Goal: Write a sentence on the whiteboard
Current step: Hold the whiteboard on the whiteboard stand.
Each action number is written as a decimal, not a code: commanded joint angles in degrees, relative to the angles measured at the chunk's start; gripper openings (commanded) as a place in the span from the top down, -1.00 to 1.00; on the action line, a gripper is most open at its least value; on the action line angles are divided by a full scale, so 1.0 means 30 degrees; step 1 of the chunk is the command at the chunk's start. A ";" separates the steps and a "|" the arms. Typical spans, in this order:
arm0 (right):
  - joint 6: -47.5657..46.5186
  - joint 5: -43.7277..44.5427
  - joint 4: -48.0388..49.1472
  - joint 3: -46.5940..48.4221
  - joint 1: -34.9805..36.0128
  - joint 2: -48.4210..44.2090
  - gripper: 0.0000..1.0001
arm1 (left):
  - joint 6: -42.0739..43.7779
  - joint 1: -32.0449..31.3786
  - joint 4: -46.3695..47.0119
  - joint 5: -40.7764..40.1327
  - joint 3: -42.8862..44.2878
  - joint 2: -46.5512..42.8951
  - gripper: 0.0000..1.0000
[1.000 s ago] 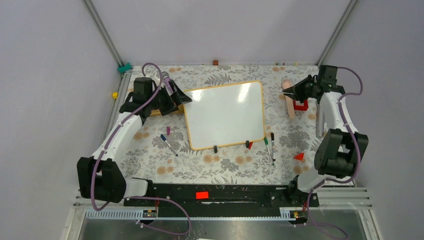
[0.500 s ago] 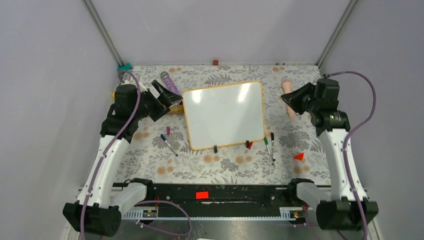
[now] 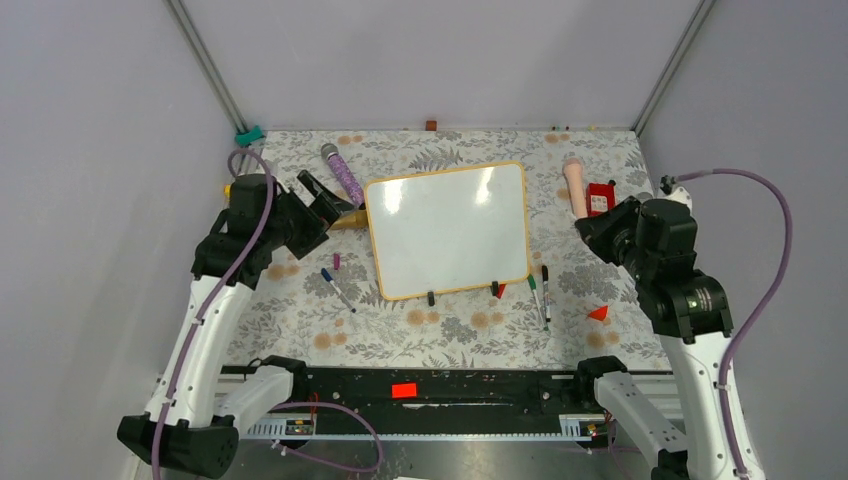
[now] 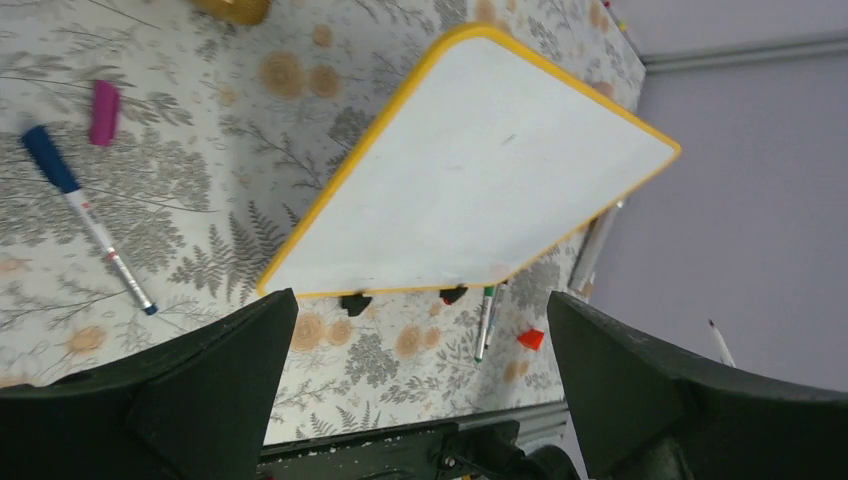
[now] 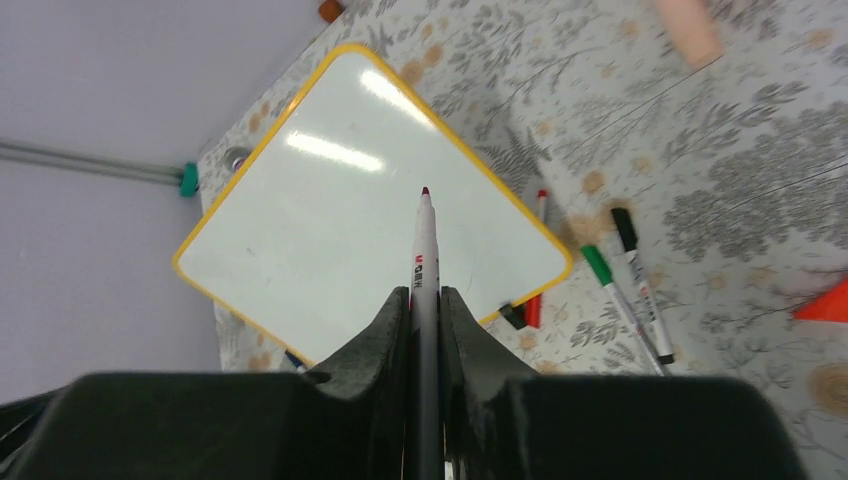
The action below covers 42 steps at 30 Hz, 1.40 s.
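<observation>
Top external view, blank whiteboard (image 3: 449,229) centred, left pincer (image 3: 322,197) agape beside its edge, right pincer (image 3: 592,225) clamping marker (image 5: 425,262).

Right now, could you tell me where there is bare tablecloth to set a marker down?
Free: the strip between the whiteboard feet and the arm bases, and the far edge beyond it. Crowded: by the green and black markers and near the blue marker.

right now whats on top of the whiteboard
Nothing rests on the whiteboard; its surface is blank, showing only glare. No sentence is written yet. The marker in the right gripper is above it, not touching. Whatever lies beneath the board is hidden.
</observation>
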 commanded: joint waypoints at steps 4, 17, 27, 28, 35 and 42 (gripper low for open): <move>-0.1162 0.5863 -0.3069 0.1722 0.0142 -0.1044 1.00 | 0.0660 0.0018 -0.2502 -0.2653 0.2794 -0.0878 -0.97; -0.1197 0.4530 -0.1091 -0.0917 0.0152 -0.4368 1.00 | 0.2273 0.0028 -0.1458 -0.1211 0.4658 0.0541 -0.97; -0.1157 0.2958 -0.3266 0.0891 0.0164 -0.2394 1.00 | 0.1234 -0.1270 -0.3175 -0.2520 0.9550 0.5498 -0.97; -0.0997 0.3260 -0.3900 0.1297 0.0148 -0.1845 1.00 | 0.1463 -0.1279 -0.3145 -0.2689 0.9932 0.5912 -0.98; -0.2338 0.1259 -0.4892 0.4109 0.0830 0.1801 1.00 | 0.3171 -0.1158 -0.6117 -0.4190 1.6186 1.0822 -0.98; -0.2396 0.6478 -0.4963 0.6088 0.6416 0.3807 1.00 | 0.3194 -0.0969 -0.5638 -0.5576 1.4985 1.1002 -0.98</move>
